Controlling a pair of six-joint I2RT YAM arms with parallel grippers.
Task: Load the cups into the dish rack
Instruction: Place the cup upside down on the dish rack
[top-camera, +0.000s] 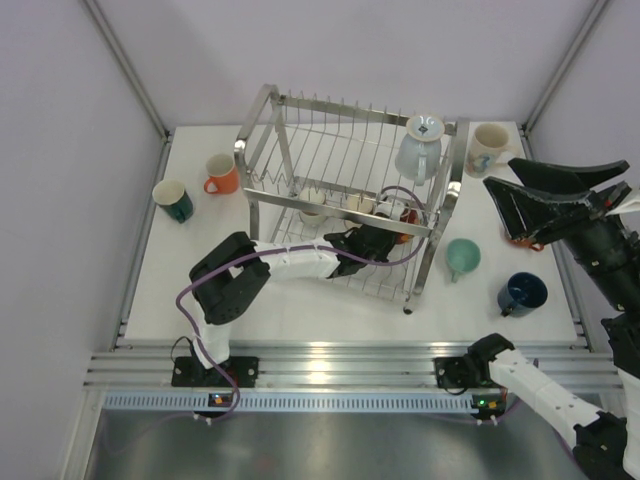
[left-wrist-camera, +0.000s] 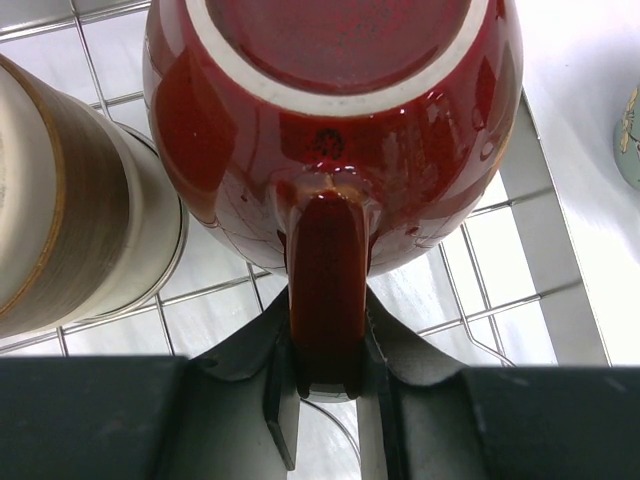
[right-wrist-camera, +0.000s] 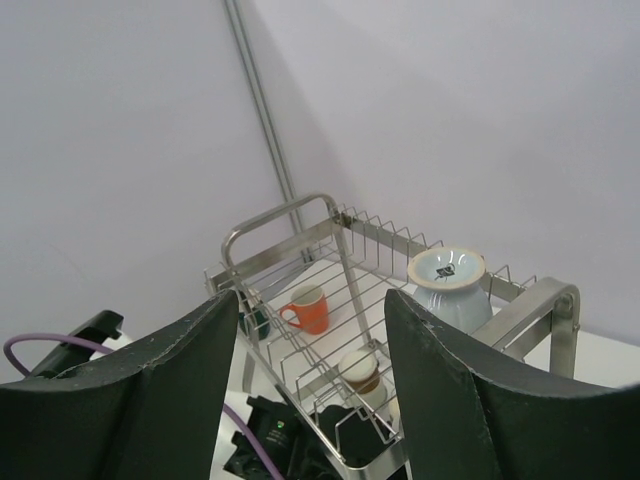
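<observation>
Fingers (left-wrist-camera: 245, 365) of the left gripper (left-wrist-camera: 327, 390) are clamping the red mug (left-wrist-camera: 330, 120) by its handle, placing it upturned in the dish rack (left-wrist-camera: 541, 190), where gentle releasing likely follows.

The red cup (left-wrist-camera: 330, 130) is cropped by the upper frame edge, the cream cup (left-wrist-camera: 70, 190) by the left — at the top view's right, an orange-red cup (top-camera: 522, 242) is largely covered by the right pincer (top-camera: 500, 172).
</observation>
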